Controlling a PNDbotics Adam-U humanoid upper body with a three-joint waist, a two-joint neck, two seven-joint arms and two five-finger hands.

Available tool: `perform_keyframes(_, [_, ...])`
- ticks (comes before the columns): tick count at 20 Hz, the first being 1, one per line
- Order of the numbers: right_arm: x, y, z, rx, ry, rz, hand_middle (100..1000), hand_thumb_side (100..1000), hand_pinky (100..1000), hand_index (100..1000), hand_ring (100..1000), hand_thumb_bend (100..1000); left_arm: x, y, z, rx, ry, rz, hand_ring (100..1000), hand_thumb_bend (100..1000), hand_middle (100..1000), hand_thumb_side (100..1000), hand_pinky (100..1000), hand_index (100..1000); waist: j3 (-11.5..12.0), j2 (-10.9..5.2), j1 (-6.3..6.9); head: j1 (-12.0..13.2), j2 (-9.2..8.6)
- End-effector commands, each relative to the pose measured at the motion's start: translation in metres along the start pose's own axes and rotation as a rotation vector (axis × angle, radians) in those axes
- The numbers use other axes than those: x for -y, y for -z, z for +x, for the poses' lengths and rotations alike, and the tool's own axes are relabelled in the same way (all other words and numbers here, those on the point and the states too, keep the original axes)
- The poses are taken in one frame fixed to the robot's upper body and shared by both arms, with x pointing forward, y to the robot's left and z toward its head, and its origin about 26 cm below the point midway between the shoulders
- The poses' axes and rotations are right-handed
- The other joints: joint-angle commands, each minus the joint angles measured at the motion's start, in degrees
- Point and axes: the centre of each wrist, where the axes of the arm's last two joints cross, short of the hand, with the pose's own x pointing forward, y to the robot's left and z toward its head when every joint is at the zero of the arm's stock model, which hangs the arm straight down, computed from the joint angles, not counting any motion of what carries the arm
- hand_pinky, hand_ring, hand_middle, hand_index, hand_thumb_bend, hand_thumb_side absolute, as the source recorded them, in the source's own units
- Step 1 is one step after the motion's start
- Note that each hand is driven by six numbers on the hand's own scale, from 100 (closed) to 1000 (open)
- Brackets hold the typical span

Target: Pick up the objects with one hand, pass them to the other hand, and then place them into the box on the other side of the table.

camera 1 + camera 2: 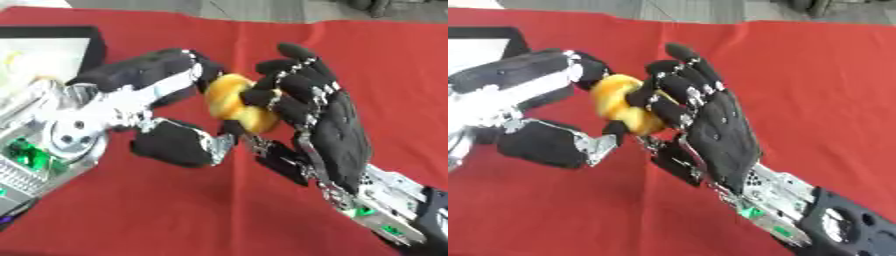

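Right now the step in hand looks like the pass between hands, above the red cloth [175,210] at mid-table. A yellow-orange ring [234,102], perhaps a toy doughnut or bread roll, sits between the two hands. The right hand [328,125] has a fingertip on the ring's near face and its thumb below. The left hand [144,85] reaches in from the other side, its upper fingers touching the ring's top and its thumb [179,142] low, near the ring's bottom edge; whether it pinches yet I cannot tell.

To do this well, I judge the left hand should close fingers and thumb onto the ring's free side before the right hand lets go. The right fingers should then uncurl straight and draw back without hooking the ring. A box [52,47] shows at the upper left, the likely drop place, so the left hand should carry the ring there level.
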Motion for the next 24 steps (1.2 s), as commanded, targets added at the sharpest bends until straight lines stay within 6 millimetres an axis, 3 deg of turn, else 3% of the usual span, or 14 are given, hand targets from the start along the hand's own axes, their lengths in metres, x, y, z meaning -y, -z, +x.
perform_keyframes(1, [0.0049,0.004,0.001,0.016,-0.004,-0.012,493,100,821,586,675,146,-0.0089,-0.0045,0.0026,0.007,-0.052,0.035,732,100,611,284,787,685,-0.1,-0.88,0.13,-0.5,0.11])
perform_keyframes(8, [0.0046,0.0033,0.0016,-0.003,-0.007,-0.002,504,100,815,599,685,167,-0.008,-0.0042,0.0024,0.043,-0.188,0.043,656,100,531,273,722,547,-0.2,-0.74,0.16,-0.6,-0.08])
perform_keyframes(12, [0.0046,0.0033,0.0015,-0.013,-0.022,0.003,520,100,808,617,695,305,-0.0061,-0.0037,0.0024,0.048,-0.241,0.039,634,100,508,266,709,498,-0.3,-0.67,0.16,-0.5,-0.2])
perform_keyframes(19, [0.0044,0.0029,0.0018,-0.028,-0.053,0.01,552,100,803,655,723,463,-0.0039,-0.003,0.0029,0.04,-0.282,0.034,614,100,485,260,699,430,-0.5,-0.55,0.16,-0.5,-0.29])
perform_keyframes(24, [0.0052,0.0029,0.0002,-0.059,-0.101,0.011,664,100,810,764,810,631,-0.003,-0.0032,0.0012,0.015,-0.294,0.047,601,100,472,260,686,406,-0.6,-0.52,0.17,-0.5,-0.39])
